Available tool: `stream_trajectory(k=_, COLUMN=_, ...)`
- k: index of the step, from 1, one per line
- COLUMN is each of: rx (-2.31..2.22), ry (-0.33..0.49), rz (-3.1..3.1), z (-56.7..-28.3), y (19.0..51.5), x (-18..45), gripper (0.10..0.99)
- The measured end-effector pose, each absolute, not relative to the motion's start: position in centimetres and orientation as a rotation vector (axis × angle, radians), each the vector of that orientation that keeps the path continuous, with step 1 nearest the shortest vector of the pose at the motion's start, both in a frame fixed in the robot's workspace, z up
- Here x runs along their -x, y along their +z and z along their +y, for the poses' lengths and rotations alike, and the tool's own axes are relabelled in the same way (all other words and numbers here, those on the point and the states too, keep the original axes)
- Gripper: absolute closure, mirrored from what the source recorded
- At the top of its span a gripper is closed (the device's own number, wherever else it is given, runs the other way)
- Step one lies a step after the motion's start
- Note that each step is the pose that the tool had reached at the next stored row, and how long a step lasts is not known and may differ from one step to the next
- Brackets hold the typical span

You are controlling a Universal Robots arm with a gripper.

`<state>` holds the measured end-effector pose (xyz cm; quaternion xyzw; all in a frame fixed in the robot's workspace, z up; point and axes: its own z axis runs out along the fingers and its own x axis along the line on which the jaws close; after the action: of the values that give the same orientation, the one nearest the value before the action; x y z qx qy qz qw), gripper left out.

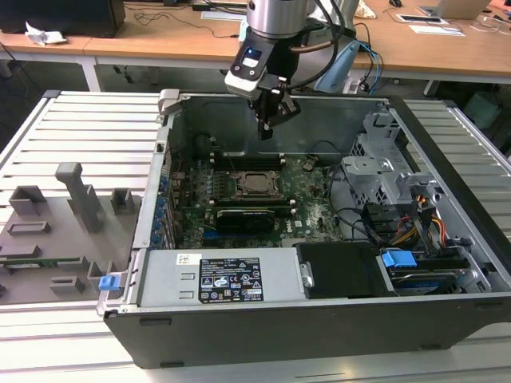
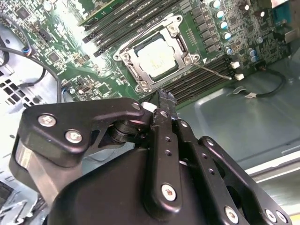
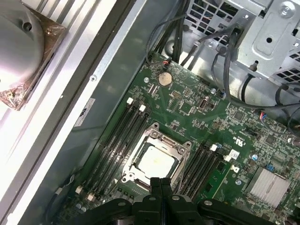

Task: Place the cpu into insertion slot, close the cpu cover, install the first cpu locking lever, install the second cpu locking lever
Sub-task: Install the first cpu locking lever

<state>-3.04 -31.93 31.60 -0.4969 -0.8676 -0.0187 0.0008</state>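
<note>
1 robot arm point(image 1: 275, 16): grey metal wrist section, reaching in from the top of the exterior view and pointing down. 1 pale camera block point(image 1: 249, 68) is mounted on its side. 1 gripper point(image 1: 269, 129): black, nearly vertical, hanging in the air. Its 2 fingers point(image 3: 157, 187) are pressed flat together, tip to tip, in both wrist views.

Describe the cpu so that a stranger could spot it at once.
Start at the open dark grey computer case and find the green motherboard on its floor. Near its middle sits a square metal-framed socket. The small flat silvery square chip inside it is the cpu, the one pale square flanked by rows of long black memory slots.
</note>
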Motion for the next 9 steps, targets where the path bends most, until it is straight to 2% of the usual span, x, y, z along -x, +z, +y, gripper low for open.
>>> stream_trajectory(k=9, rx=1.393, ry=-0.058, rz=-2.811, z=-31.93, y=31.6, x=3.04, gripper=0.976)
